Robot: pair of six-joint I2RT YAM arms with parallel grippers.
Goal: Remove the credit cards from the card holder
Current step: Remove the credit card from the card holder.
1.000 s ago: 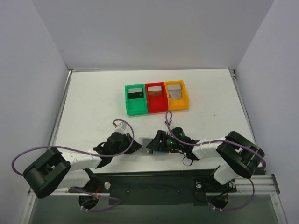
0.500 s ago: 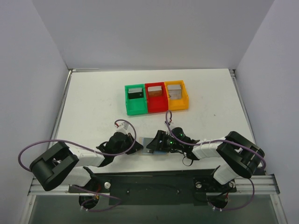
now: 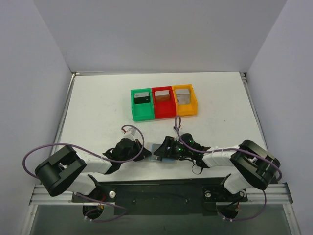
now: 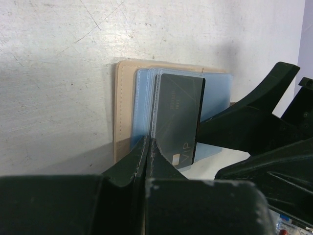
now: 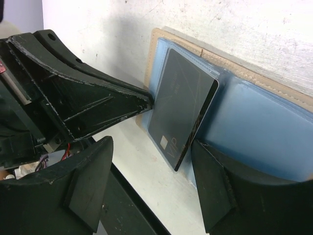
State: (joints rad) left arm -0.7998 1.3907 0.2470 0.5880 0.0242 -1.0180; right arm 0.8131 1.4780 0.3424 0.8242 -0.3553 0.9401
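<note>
The holder lies open and flat on the white worktop near its front edge, between the two tools. Its tan border frames bluish pocket panels. A dark card sticks partway out of one pocket, with pale "VIP" lettering on its free end. The left tool is closed tight with nothing between its fingers. Its tips sit at the holder's pocket, just beside the card's long edge. The right tool has its fingers apart, one on either side of the card's free end. One finger is against the card's edge and the other is clear of it, so the tool grips nothing. Well behind, a green bin, a red bin and an orange bin stand touching in a row. Each holds a small box-like thing.
</note>
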